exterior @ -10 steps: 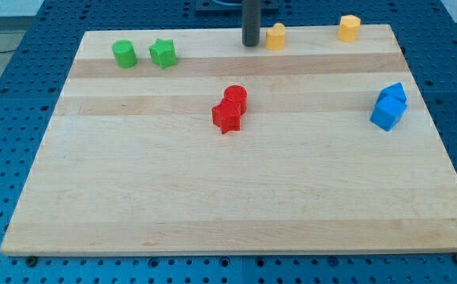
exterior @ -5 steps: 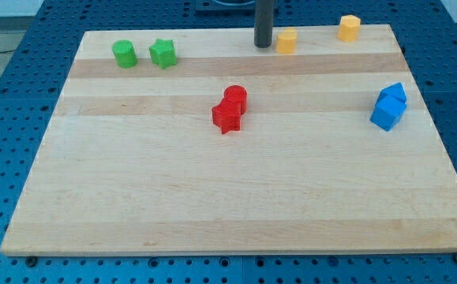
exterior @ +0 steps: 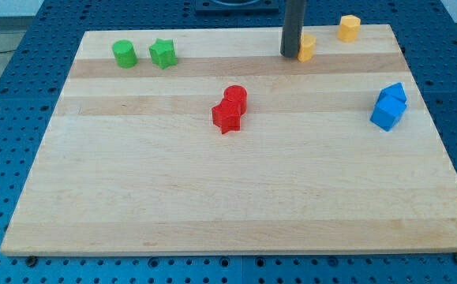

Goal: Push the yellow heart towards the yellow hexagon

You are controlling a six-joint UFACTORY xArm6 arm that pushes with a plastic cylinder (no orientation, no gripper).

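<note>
My tip (exterior: 292, 55) has no jaws to open or close; it is pressing against the yellow heart (exterior: 308, 47) from that block's nine o'clock side, at the worktop's (exterior: 212, 197) top edge. The push seems to be under way. The yellow hexagon (exterior: 349, 28) is sitting near, at about two o'clock from the heart, so the next move likely calls for driving rightward and slightly upward.

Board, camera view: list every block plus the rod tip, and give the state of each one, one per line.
My tip: down on the board, against the yellow heart's left side.
Yellow heart: touched by my tip, apart from the yellow hexagon.
Yellow hexagon: alone, top edge.
Green cylinder: beside green star.
Red blocks: touching.
Blue blocks: touching.
</note>
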